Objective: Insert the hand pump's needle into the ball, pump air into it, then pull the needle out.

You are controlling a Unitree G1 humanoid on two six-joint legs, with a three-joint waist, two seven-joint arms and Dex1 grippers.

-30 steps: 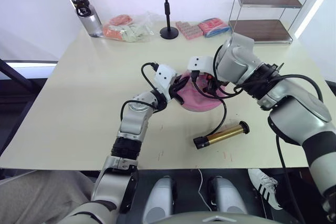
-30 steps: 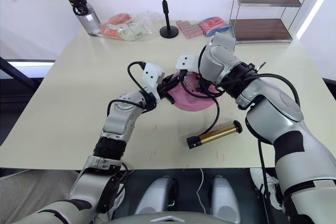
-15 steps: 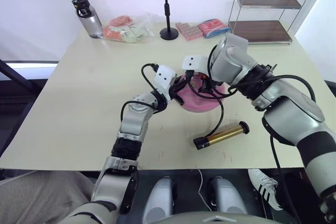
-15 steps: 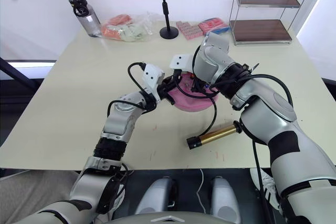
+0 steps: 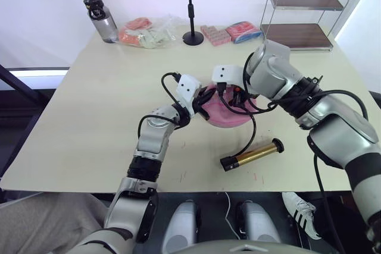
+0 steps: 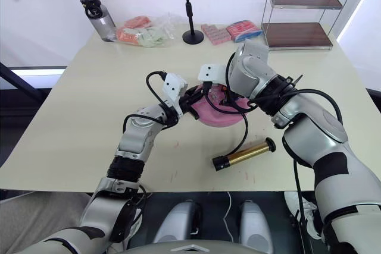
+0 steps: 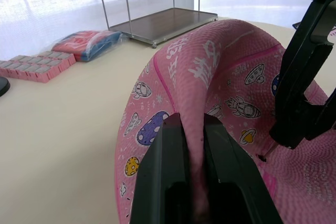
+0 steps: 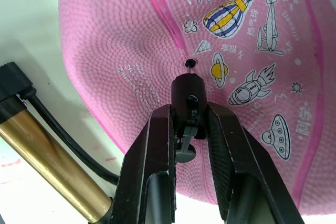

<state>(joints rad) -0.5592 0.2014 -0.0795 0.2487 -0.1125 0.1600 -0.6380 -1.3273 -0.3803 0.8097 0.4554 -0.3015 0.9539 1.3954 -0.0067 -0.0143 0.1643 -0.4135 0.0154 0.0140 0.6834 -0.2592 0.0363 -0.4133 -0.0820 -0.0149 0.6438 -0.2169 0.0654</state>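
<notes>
The limp pink ball (image 5: 229, 111) lies near the middle of the table (image 5: 89, 117), and the left gripper (image 7: 191, 145) has its two fingers closed on a raised fold of the ball's skin, holding it up and steady. The right gripper (image 8: 189, 129) is clamped on the black tip of the hose, with the needle (image 8: 189, 66) sticking out past its fingers. What matters for the coming move is how needle and valve line up: in the right wrist view the black valve dot (image 8: 190, 62) sits straight ahead of the needle along the gripper's own axis, and the needle's point looks to be just at it, though whether it has entered cannot be told. Nor can it be told whether the insertion needs any further push, but the right gripper is about to let go of the hose tip. The hand pump (image 5: 253, 153) lies flat on the table on the near side of the ball, apart from it, its long axis slanting across the table, its hose (image 5: 250, 132) curving up to the right gripper
</notes>
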